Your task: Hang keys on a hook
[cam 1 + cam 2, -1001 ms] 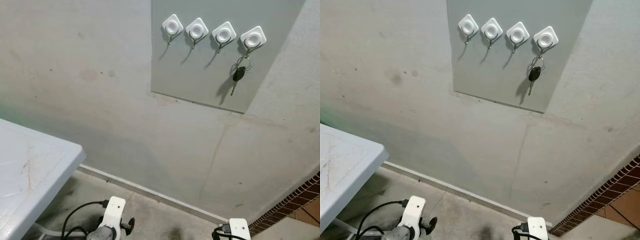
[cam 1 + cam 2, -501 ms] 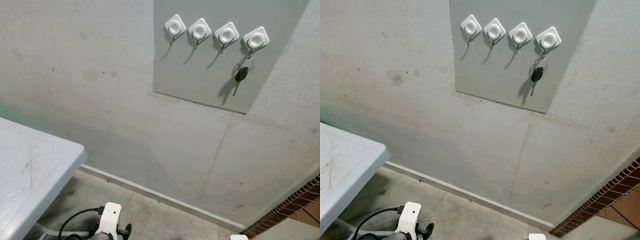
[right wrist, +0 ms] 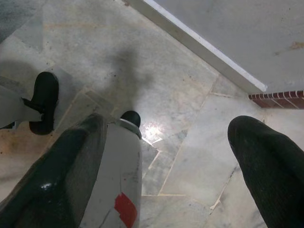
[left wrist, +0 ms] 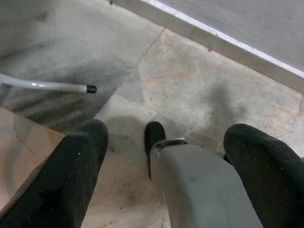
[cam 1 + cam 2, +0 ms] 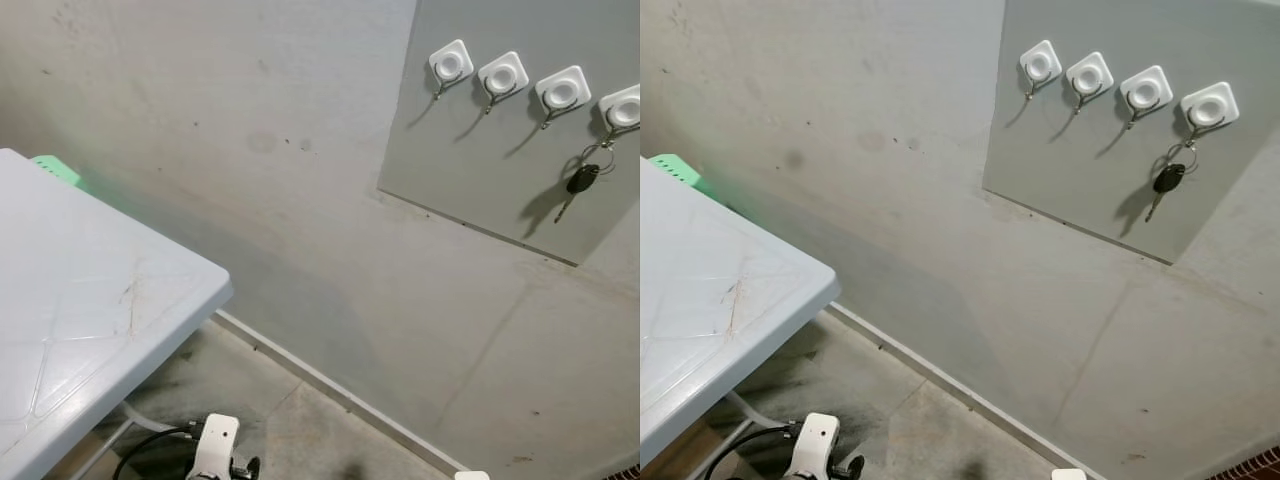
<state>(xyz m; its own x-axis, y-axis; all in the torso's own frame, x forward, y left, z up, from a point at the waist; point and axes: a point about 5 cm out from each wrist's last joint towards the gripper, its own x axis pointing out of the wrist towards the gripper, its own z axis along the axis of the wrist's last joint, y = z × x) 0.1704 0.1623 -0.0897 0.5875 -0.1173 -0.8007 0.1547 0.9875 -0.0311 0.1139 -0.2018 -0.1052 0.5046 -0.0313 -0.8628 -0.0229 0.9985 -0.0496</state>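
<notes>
On rightmost hook [image 5: 1208, 107], keys [image 5: 1163, 181], well above both lowered grippers

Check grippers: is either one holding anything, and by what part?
Nothing held. The left gripper and right gripper are both open over the floor. The keys already hang from the rightmost hook.

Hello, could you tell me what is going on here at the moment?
The keys already hang from the rightmost of four white hooks on a grey panel fixed to the wall. Nothing is being handled: both arms hang low, and the left tool and right tool are open and empty, pointing down at the stone floor. A white table stands to the robot's left.
</notes>
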